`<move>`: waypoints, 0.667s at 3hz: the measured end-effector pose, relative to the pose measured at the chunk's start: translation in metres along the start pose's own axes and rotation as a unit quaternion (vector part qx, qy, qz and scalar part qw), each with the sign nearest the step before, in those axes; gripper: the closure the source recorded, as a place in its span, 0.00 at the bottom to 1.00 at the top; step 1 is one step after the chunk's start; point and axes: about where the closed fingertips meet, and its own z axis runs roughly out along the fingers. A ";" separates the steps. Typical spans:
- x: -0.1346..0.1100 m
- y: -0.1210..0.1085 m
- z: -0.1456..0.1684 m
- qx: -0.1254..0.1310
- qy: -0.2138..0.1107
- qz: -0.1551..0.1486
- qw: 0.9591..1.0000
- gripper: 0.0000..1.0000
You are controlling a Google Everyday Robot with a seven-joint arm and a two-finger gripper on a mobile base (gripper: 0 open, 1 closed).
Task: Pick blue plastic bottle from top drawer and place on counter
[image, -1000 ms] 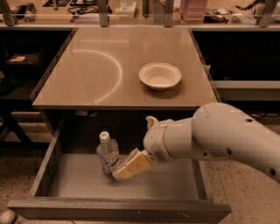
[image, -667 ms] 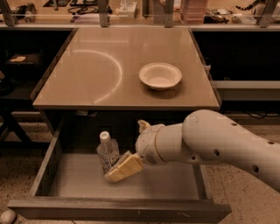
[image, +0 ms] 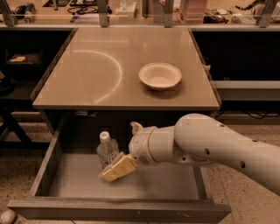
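The blue plastic bottle [image: 106, 148], clear with a white cap, stands upright in the open top drawer [image: 157, 186], left of the middle. My gripper [image: 115, 169] reaches down into the drawer from the right. It sits right at the bottle's lower part and covers its base from the front. The white arm [image: 205, 144] crosses the right half of the drawer. The beige counter [image: 105, 65] with its curved arc mark lies above and behind the drawer.
A white round bowl [image: 160, 75] sits on the counter's right side. A cluttered shelf [image: 131, 8] runs along the back. The drawer's grey front panel [image: 118, 211] and side walls [image: 47, 164] bound the gripper. Dark open shelves flank the counter.
My arm has swung left and a little lower in the drawer. The gripper has closed the gap to the bottle and now overlaps its base. The bottle has stayed upright in place.
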 end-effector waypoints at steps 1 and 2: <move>0.003 0.002 0.004 -0.001 -0.011 0.004 1.000 0.00; 0.001 -0.002 0.016 0.002 -0.028 -0.001 1.000 0.00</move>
